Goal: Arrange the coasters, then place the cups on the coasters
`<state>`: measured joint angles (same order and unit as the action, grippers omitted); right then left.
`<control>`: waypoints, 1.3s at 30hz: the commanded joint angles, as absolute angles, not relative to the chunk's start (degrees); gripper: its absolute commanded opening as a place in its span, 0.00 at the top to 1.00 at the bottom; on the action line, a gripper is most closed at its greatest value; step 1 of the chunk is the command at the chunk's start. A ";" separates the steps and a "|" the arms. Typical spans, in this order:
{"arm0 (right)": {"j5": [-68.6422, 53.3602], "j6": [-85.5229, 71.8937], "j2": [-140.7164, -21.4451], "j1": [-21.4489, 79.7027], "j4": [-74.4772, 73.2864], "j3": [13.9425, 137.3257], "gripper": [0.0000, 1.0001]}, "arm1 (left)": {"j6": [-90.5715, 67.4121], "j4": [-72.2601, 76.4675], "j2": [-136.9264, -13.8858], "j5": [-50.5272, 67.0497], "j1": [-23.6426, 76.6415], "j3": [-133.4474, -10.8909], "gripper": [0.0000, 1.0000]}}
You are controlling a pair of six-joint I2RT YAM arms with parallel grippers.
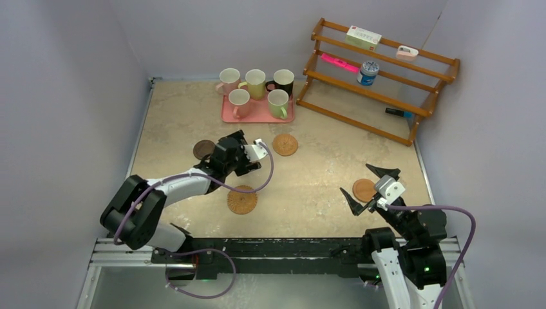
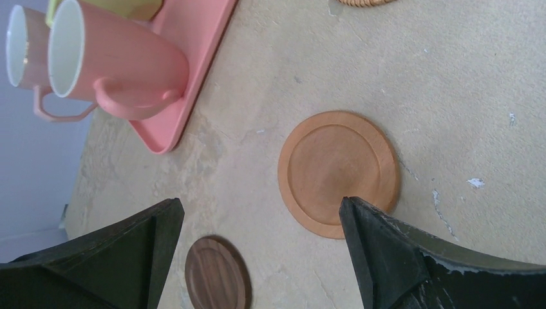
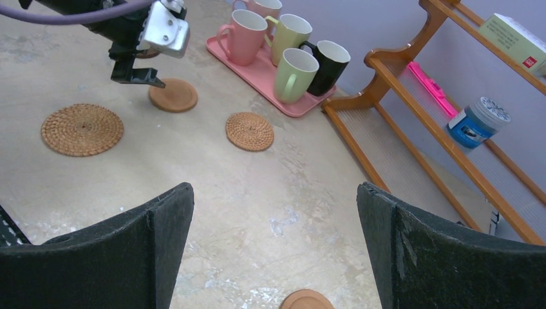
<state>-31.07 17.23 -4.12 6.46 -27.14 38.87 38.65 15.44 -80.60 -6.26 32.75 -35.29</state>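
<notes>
Coaster (image 2: pixel 338 172) below L tool (image 2: pixel 259 209), top-view hidden

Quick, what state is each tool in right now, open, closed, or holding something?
Left tool: open, holding nothing.
Right tool: open, holding nothing.

Overhead rear view, low wrist views, tray (image 1: pixel 254 119) shared

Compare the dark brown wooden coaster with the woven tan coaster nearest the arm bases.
The dark brown round wooden coaster is smooth with a raised rim; the tan round woven coaster shows coiled ridges. The dark one is deep brown, the woven one orange-tan. The woven one looks wider than the dark one. Both lie flat and carry nothing.
</notes>
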 commanded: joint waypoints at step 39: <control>-32.44 18.43 -5.71 6.50 -26.70 38.68 0.02 | 37.46 12.83 -97.17 -13.79 7.82 -44.79 0.00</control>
